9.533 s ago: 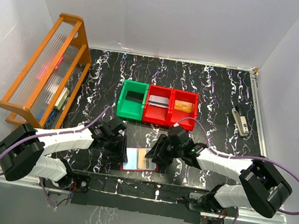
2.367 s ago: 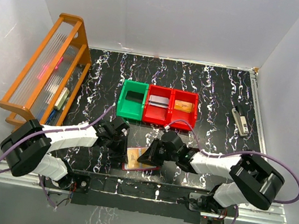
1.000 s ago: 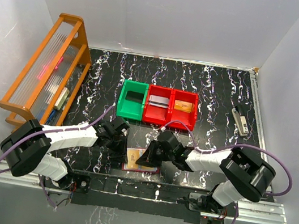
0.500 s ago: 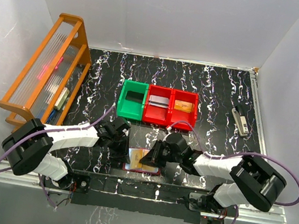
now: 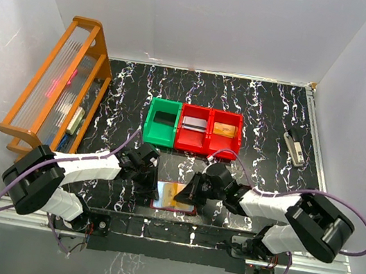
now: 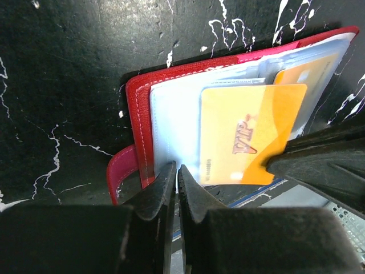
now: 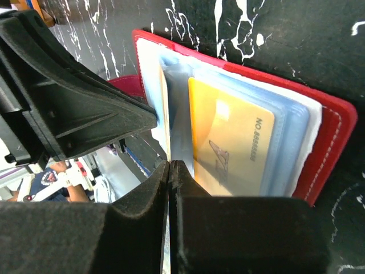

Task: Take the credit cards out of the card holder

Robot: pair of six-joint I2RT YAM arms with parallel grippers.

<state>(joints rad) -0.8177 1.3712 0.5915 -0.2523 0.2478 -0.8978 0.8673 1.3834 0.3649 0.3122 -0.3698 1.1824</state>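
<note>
**Right jaws pinch a gold card over the open card holder; left jaws closed at its edge**

**Top view.** The small dark-red leather-like bifold card holder (image 5: 173,208) lies open on the black white-veined marbled table (image 5: 265,108). It sits directly between the two sets of jaws. The left gripper (image 5: 149,182) comes down at its left side and the right gripper (image 5: 190,192) at its right. A thin gold plastic card (image 5: 172,191) shows between them, over the pale sleeves. Well beyond both grippers stand a green plastic bin (image 5: 158,137) and two red plastic bins (image 5: 207,146) in a row.

**Left wrist view.** The left gripper (image 6: 177,169) has its jaws drawn almost together, with only a slit between them. Their tips rest at the near edge of a pale bluish clear plastic sleeve (image 6: 174,120), just beside the red cover (image 6: 140,108). Whether they pinch the sleeve cannot be told. The red snap tab (image 6: 120,171) sticks out just left of the jaws. The gold card (image 6: 251,131), marked VIP, lies right of the jaws, on top of the sleeve. The right gripper's black fingers (image 6: 319,168) cover its near right corner. A second gold card (image 6: 302,71) sits under the clear plastic, beyond the first.

**Right wrist view.** The right gripper (image 7: 171,164) has its jaws pressed together on the gold card (image 7: 165,108), seen edge-on as a thin line running away from the tips. The second gold card (image 7: 228,142) lies right of the jaws, inside its sleeve. The left gripper's fingers (image 7: 85,108) fill the space left of the jaws and touch the sleeve edge.
</note>
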